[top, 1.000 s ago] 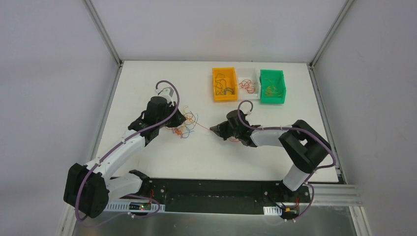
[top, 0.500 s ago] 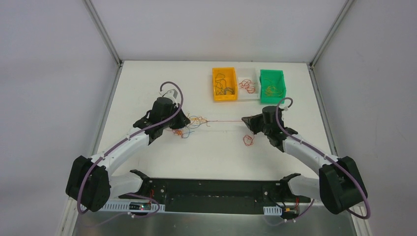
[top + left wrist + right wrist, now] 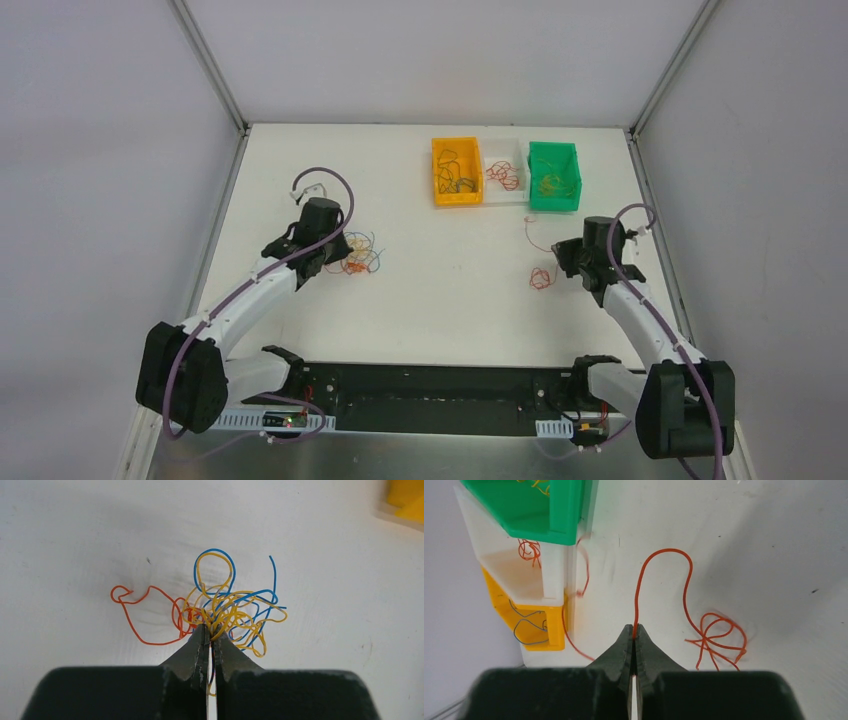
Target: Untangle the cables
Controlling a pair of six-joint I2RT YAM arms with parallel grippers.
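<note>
Top external view: the left arm reaches forward over the left half of the white table (image 3: 450, 300). Its left gripper (image 3: 343, 252) is lowered onto a small clump of cables (image 3: 360, 260) in orange, yellow and blue. The right arm runs up the table's right side, and its right gripper (image 3: 562, 262) points left at a loose red cable (image 3: 540, 278), well apart from the clump. At the far edge a yellow bin (image 3: 457, 202), a white bin (image 3: 505, 197) and a green bin (image 3: 575, 180) stand side by side, each with wires inside.

Left wrist view: the jaws are pressed together, pinching strands at the clump's near edge. An orange loop trails left, and blue and yellow loops fan out beyond the tips.

Right wrist view: the jaws are clamped partway along the red cable, which arches away, then drops into tangled loops on the table to the right. The bins are at left. A blurred reddish strand runs beside them, possibly part of the same cable.
</note>
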